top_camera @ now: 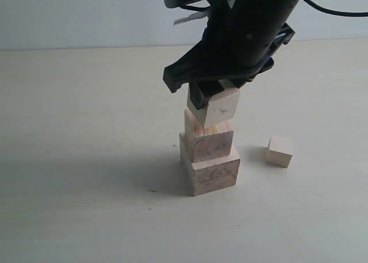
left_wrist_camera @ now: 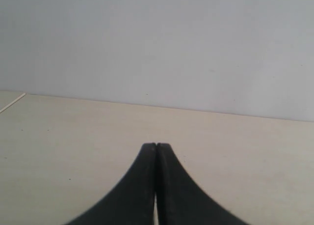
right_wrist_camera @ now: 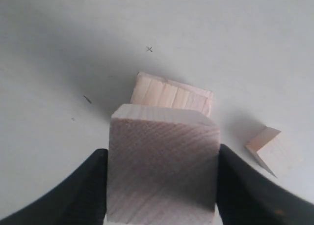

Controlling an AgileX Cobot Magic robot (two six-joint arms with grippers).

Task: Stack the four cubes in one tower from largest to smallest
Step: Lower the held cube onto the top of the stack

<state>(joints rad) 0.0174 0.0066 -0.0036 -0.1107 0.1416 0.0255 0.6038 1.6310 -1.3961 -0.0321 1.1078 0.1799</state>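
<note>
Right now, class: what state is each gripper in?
Left gripper: shut, empty.
Right gripper: shut on the larger pale cube.

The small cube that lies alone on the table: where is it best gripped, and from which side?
I would grip two opposite side faces of the small cube, coming straight down from above. It sits flat on the table, apart from the stack, with its top and sides free.
</note>
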